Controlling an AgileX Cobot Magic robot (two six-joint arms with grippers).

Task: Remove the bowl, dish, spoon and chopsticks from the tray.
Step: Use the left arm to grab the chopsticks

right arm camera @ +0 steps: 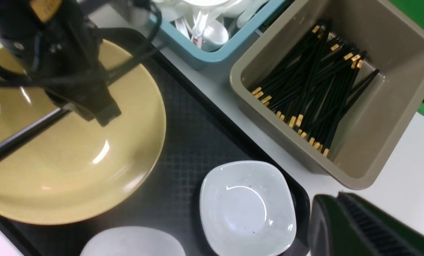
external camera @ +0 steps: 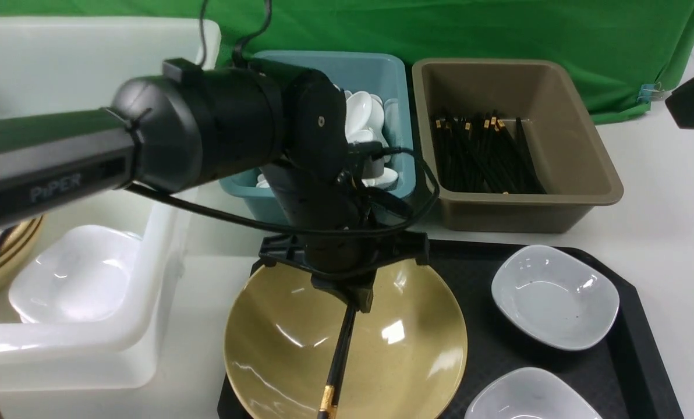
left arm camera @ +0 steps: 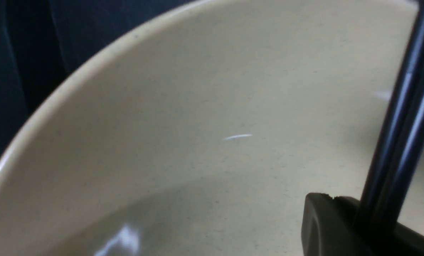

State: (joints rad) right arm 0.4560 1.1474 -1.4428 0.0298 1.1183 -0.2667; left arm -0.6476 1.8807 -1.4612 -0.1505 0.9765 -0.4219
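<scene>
The left claw (external camera: 356,301) is pinching the chopsticks (external camera: 336,361) near their thin ends, right above the bowl (external camera: 277,343). The bowl sits at the left end of the tray (external camera: 632,291). The sticks slant across the bowl with their gold-banded ends toward its near rim. I cannot tell whether those ends touch the bowl.

The step in hand looks like the chopsticks: gripped, not yet carried off. Next, I judge, the arm must lift them free of the bowl. It must then take them past the tray's far edge to the brown tub (external camera: 580,174) on the desk, where other chopsticks lie.

The right claw (right arm camera: 354,220) is pressed together, with nothing seen in it, raised high, off to the right of the brown tub. A white dish (external camera: 556,297) and a second dish (external camera: 530,398) sit at the tray's right end. No spoon shows on the tray.
</scene>
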